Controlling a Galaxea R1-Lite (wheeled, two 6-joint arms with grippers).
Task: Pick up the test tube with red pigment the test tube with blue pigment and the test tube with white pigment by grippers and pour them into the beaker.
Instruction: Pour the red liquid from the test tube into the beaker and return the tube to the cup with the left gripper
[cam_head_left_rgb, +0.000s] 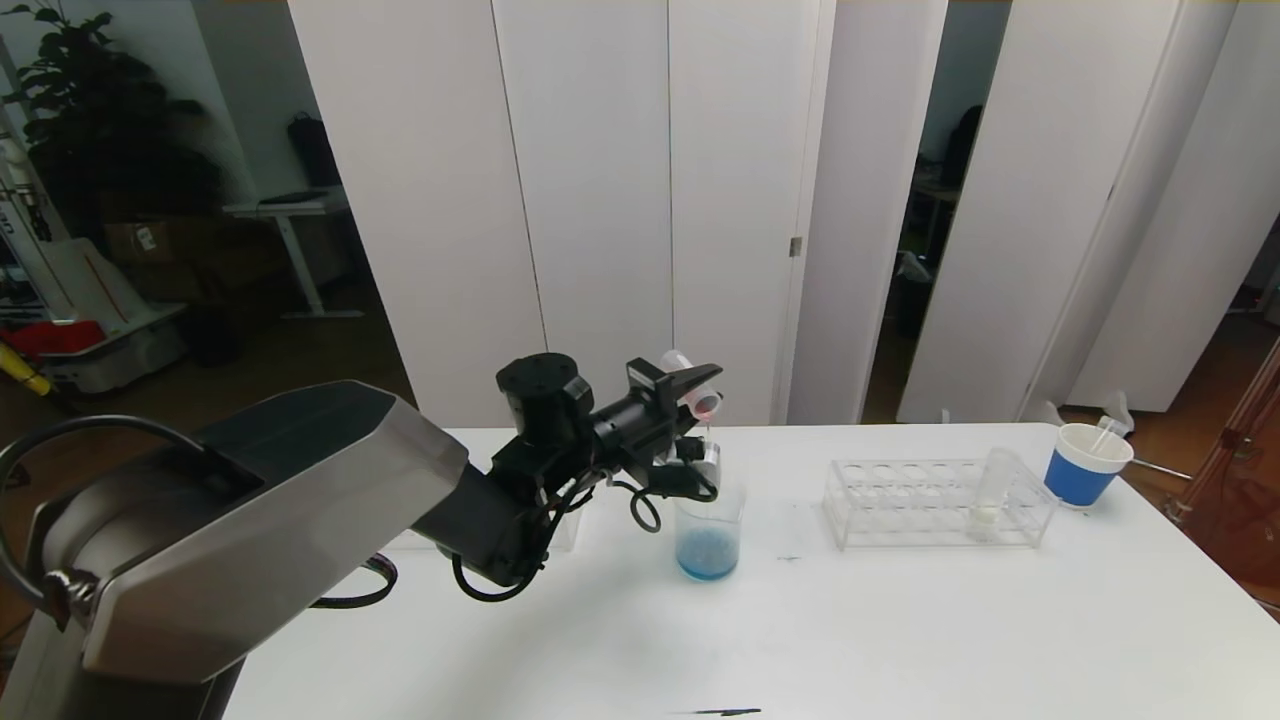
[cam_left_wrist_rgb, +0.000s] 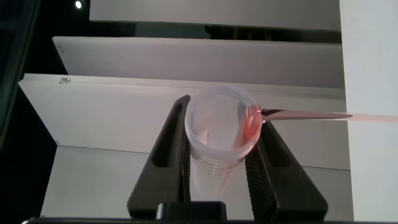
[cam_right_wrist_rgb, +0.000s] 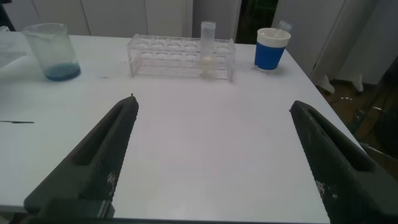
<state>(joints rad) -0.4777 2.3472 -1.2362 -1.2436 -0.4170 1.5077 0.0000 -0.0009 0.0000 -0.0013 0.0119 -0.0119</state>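
My left gripper (cam_head_left_rgb: 706, 386) is shut on the test tube with red pigment (cam_head_left_rgb: 696, 392), holding it tipped mouth-down over the beaker (cam_head_left_rgb: 709, 530). In the left wrist view the tube (cam_left_wrist_rgb: 214, 162) sits between the black fingers (cam_left_wrist_rgb: 168, 143), and a thin red stream (cam_left_wrist_rgb: 311, 115) runs from its rim. The beaker (cam_right_wrist_rgb: 53, 53) holds blue liquid at its bottom. The test tube with white pigment (cam_head_left_rgb: 990, 495) stands upright in a clear rack (cam_head_left_rgb: 900, 490). The test tube with blue pigment is out of view. My right gripper (cam_right_wrist_rgb: 213, 102) hangs open and empty over the near table.
A blue paper cup with a white rim (cam_head_left_rgb: 1085, 465) stands right of the rack, near the table's far right corner; in the right wrist view the cup (cam_right_wrist_rgb: 272, 48) sits beside the rack (cam_right_wrist_rgb: 168, 53). White wall panels stand behind the table.
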